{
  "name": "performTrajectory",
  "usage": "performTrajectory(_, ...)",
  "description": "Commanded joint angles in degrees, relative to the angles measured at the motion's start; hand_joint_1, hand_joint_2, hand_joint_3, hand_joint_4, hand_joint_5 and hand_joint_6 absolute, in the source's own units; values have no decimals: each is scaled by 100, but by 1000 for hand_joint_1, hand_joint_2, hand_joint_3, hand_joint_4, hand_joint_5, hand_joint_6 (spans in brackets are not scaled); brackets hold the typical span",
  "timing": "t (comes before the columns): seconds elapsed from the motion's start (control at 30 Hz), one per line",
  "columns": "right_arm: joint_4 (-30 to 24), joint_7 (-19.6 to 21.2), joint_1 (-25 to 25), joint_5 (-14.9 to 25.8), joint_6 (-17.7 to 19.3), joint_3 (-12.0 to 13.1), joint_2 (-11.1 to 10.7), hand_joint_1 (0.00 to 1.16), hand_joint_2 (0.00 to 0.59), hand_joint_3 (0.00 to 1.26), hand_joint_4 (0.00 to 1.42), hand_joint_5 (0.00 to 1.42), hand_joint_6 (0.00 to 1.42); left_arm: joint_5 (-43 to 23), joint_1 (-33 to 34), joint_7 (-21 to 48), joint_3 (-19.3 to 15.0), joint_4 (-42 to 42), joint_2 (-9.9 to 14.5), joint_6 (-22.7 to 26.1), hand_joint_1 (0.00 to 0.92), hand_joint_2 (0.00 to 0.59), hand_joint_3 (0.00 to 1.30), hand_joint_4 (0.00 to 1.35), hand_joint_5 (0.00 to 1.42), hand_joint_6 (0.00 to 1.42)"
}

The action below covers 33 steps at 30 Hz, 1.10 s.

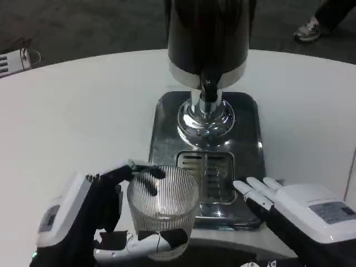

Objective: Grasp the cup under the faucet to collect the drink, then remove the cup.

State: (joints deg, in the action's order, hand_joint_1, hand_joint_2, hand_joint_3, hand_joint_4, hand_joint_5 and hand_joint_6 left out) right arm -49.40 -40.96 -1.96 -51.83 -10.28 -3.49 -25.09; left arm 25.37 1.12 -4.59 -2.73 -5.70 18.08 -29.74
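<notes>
My left hand's fingers (146,181) wrap the ribbed clear glass cup (162,210); my right hand (289,206) lies flat, fingers loose, holding nothing. The white round table (83,111) carries a black-and-chrome drink dispenser (207,61) at twelve o'clock. The cup sits at seven o'clock from its square steel drip tray (167,128).

A round white table (83,111) stands on dark carpeted floor (83,25).
</notes>
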Motion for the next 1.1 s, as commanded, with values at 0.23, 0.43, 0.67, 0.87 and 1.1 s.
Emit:
performTrajectory(0.23, -375, 44, -434, 82, 38, 293, 19, 529, 413, 34, 0, 0, 0, 542, 1655, -676, 303, 1621, 0, -54, 589, 0, 990, 1135, 1353, 1424)
performTrajectory(0.43, -559, 62, -743, 227, 114, 536, -26, 529, 413, 34, 0, 0, 0, 889, 2576, -994, 583, 2599, 42, 87, 589, 0, 990, 1135, 1353, 1424)
performTrajectory(0.67, -682, 56, -930, 397, 244, 746, -80, 529, 413, 34, 0, 0, 0, 996, 3286, -1443, 823, 3799, 243, -68, 589, 0, 990, 1135, 1353, 1424)
performTrajectory(0.87, -762, 67, -1086, 529, 301, 887, -88, 529, 424, 34, 0, 0, 0, 1125, 3686, -1824, 1154, 4513, 224, -90, 589, 0, 990, 1135, 1353, 1424)
performTrajectory(1.1, -814, 74, -1206, 636, 360, 1021, -90, 528, 429, 34, 0, 0, 0, 1157, 3963, -1905, 1475, 4859, 206, -48, 578, 0, 912, 1038, 1260, 1419)
